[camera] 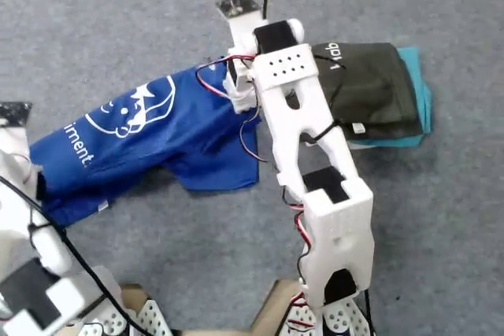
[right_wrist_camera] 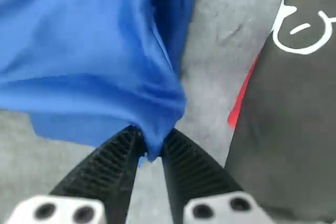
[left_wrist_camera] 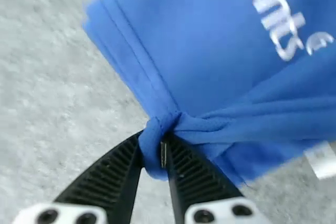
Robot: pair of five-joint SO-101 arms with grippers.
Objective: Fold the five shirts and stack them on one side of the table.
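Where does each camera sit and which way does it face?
High view: fixed above, looking down on the grey table; both white arms show.
Left wrist view: on the left arm, looking along the left gripper, shut on the blue cotton shirt.
Right wrist view: along the right gripper, shut on that shirt; folded dark shirt beside.
All share the blue shirt.

In the high view the right arm (camera: 307,116) covers the upper right end of the blue shirt (camera: 150,131) and the left part of the dark shirt (camera: 370,92). The teal shirt (camera: 424,100) beneath shows as a rim. At lower left the left arm (camera: 31,265) hides the blue shirt's other end, and the frame edge cuts that arm off. In the right wrist view, the red strip (right_wrist_camera: 244,93) beside the dark shirt cannot be identified.
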